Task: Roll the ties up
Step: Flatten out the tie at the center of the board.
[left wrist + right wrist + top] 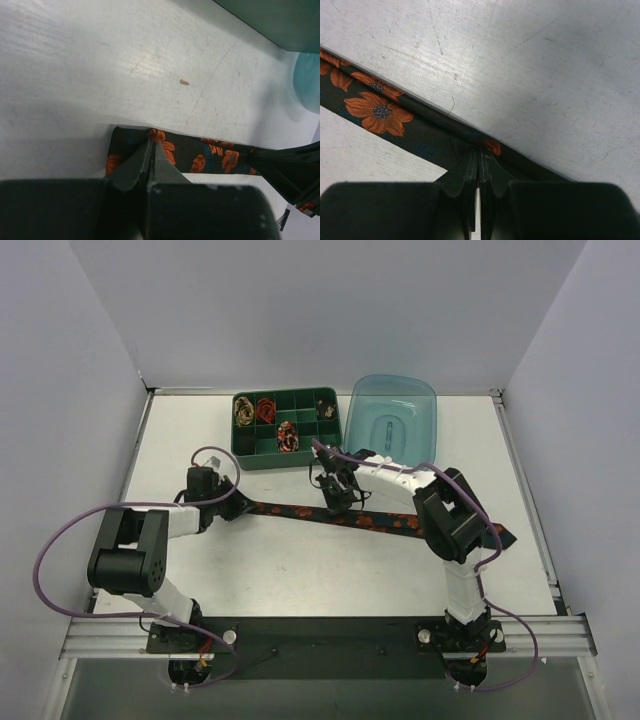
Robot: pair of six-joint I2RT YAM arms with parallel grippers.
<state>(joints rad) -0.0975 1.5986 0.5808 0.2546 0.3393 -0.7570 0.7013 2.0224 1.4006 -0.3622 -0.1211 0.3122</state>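
1. Your left gripper (151, 145) is clenched on the tie (200, 157) at its end.
2. Your right gripper (479, 152) pinches the tie mid-length.
3. Your top view shows the tray (290, 464) with four coils (288, 435) at 12 o'clock.

Overhead view faces down; both close wrist views share the tie (295, 510)

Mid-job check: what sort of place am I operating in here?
Most likely a lab robot cell: a bare white table boxed in by plain grey panels, an aluminium rail at its near edge, and a few props, a divided tray and a tie.
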